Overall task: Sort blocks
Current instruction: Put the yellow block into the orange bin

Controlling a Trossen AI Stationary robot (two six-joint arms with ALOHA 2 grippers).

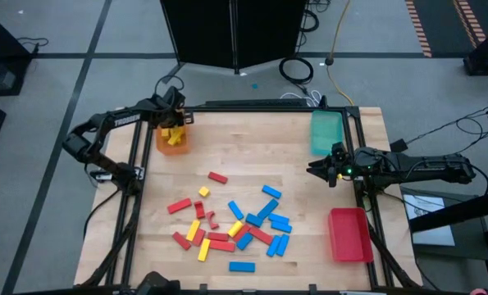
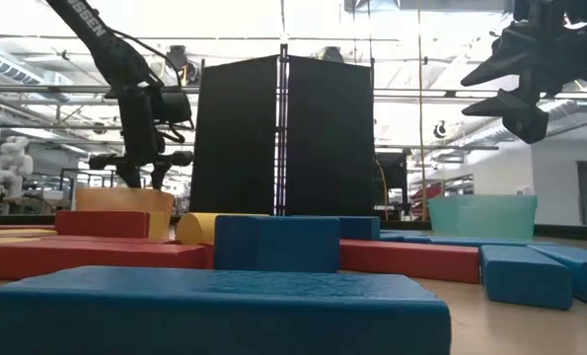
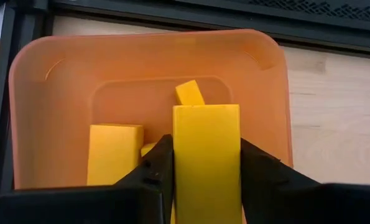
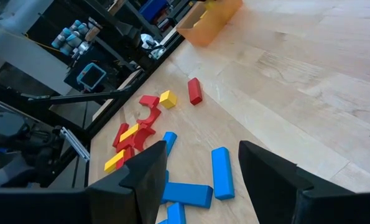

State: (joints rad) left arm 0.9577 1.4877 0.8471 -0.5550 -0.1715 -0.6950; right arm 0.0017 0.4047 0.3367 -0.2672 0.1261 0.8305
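The left gripper (image 3: 206, 177) hung directly over the orange tray (image 3: 60, 93), its jaws clamped on a yellow block (image 3: 206, 149) whose long axis ran out past the fingertips, above other yellow blocks (image 3: 113, 152) already inside. The right gripper (image 4: 200, 171) waited beside the teal tray (image 1: 326, 131), jaws apart and empty, facing the unsorted blocks (image 1: 235, 225) on the desk (image 1: 252, 139).

A grey floor (image 1: 79, 49) with dark seams surrounds the wooden tabletop (image 1: 252, 156); a black panel (image 2: 281, 133) stands behind its far edge.

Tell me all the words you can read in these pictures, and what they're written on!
"TROSSEN": white letters on the left arm, seen from above.
"...GGEN": how the end of that lettering seems to read on the same arm in the low view, cut off and blurry.
Nothing readable on the blocks or trays.
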